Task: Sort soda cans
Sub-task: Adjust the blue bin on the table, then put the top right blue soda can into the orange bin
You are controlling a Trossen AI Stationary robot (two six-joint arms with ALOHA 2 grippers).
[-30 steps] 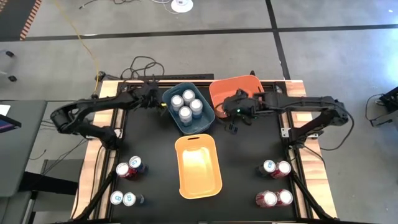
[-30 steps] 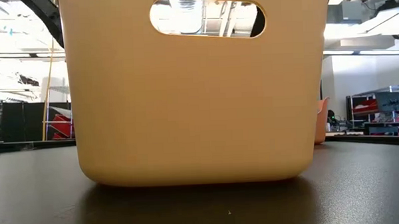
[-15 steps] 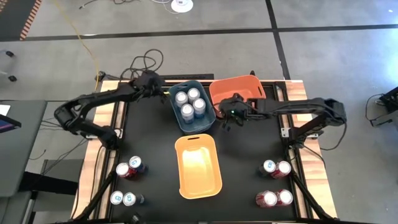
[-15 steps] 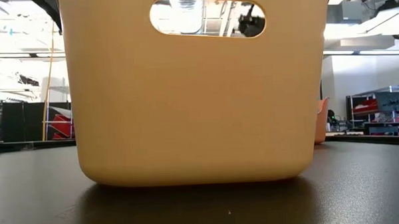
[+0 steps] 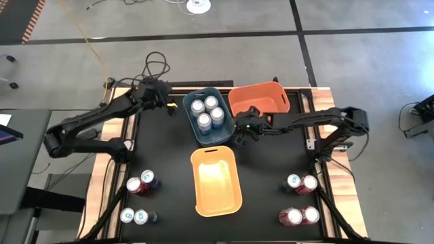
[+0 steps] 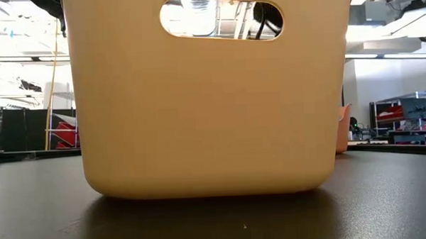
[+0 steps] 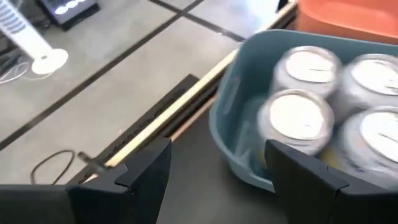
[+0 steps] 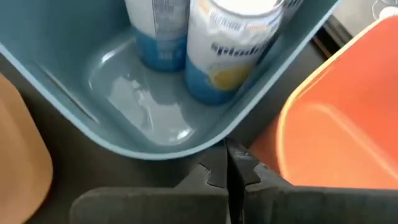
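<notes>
Black table (image 5: 271, 169), right tool (image 5: 239, 135) pressed together by blue bin (image 5: 224, 132), left tool (image 5: 166, 103) apart.

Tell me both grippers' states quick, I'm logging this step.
Left gripper: open, empty, beside the blue bin.
Right gripper: shut, holding nothing, at the blue bin's rim.

Low view walled off by the yellow bin (image 6: 209, 98) — soda cans (image 5: 205, 112) hidden, both arms mostly so.
</notes>
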